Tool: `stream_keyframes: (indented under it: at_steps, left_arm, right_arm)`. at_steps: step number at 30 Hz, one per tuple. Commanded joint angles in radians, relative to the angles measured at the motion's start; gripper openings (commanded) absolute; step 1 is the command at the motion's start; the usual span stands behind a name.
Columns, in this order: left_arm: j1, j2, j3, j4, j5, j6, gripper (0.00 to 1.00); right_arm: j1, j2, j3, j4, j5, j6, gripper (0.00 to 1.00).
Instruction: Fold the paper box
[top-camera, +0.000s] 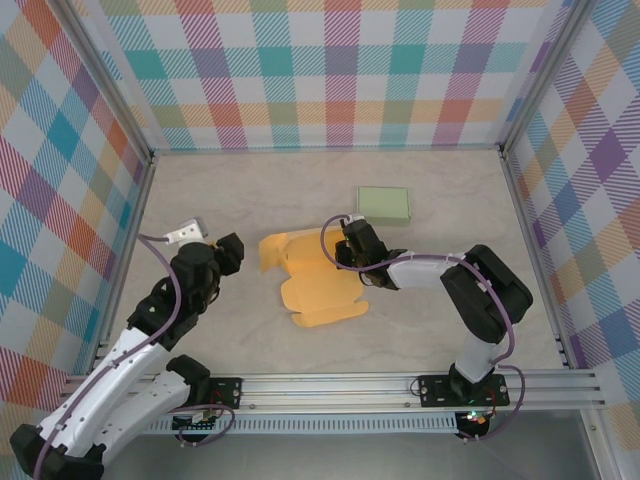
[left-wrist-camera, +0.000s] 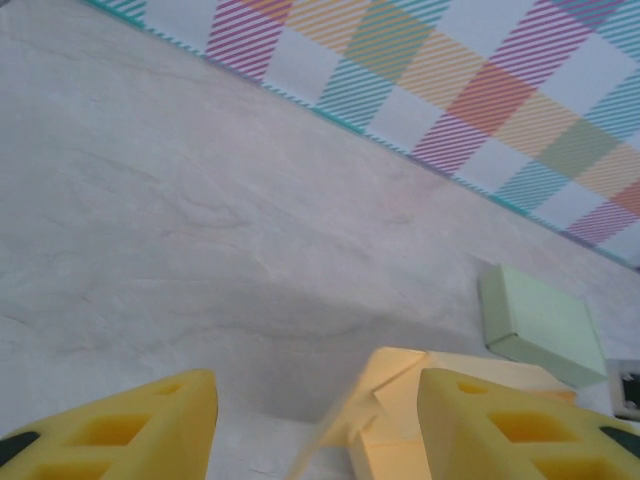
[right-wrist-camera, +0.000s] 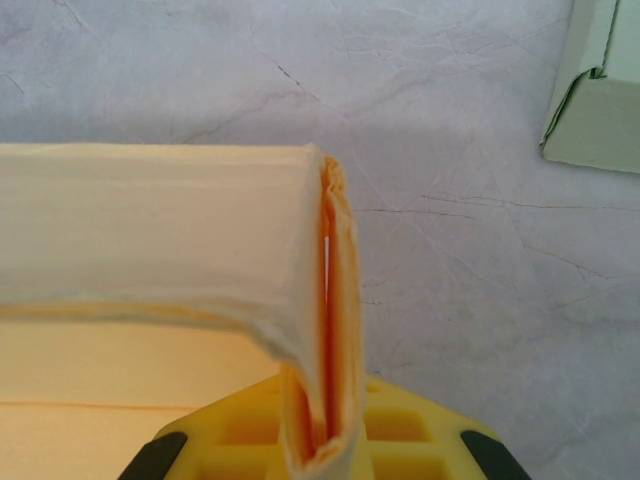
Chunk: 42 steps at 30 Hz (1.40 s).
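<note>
The yellow paper box (top-camera: 305, 285) lies partly unfolded in the middle of the table, flaps spread toward the front. My right gripper (top-camera: 345, 250) is at its right side, shut on a doubled-over upright wall of the paper box (right-wrist-camera: 150, 230); in the right wrist view the pinched layers stand straight up out of the right gripper (right-wrist-camera: 322, 440). My left gripper (top-camera: 235, 255) hovers just left of the box. In the left wrist view the left gripper (left-wrist-camera: 315, 420) is open, with nothing between its fingers; the paper box (left-wrist-camera: 420, 390) lies beyond and below them.
A closed pale green box (top-camera: 384, 204) sits behind and to the right of the yellow one, also seen as a green box (left-wrist-camera: 540, 325) and a green box (right-wrist-camera: 600, 110). Checked walls (top-camera: 330, 70) enclose the table on three sides.
</note>
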Motion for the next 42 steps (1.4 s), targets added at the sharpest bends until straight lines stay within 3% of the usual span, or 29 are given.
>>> stream_keyframes:
  at_steps: [1,7,19,25,29,42]
  left_arm:
    - [0.074,0.074,0.006,0.028,0.062,0.023,0.55]
    - [0.152,0.184,-0.068,0.169,0.079,-0.009,0.52]
    - [0.17,0.461,-0.095,0.388,0.121,0.04,0.5]
    - [0.169,0.58,-0.095,0.512,0.264,0.058,0.45]
    - [0.156,0.586,-0.117,0.556,0.354,0.054,0.41]
    - [0.067,0.589,-0.185,0.657,0.443,0.009,0.3]
  right_arm:
    - [0.008,-0.001,0.007,0.011,0.011,-0.009,0.0]
    - [0.009,0.003,0.022,0.0,0.002,-0.012,0.0]
    - [0.018,0.026,0.038,-0.005,0.002,-0.009,0.0]
    - [0.02,0.038,0.044,-0.008,0.015,-0.01,0.0]
    - [0.021,0.056,0.055,-0.021,0.041,-0.001,0.0]
    - [0.021,0.112,0.095,-0.041,0.058,0.016,0.0]
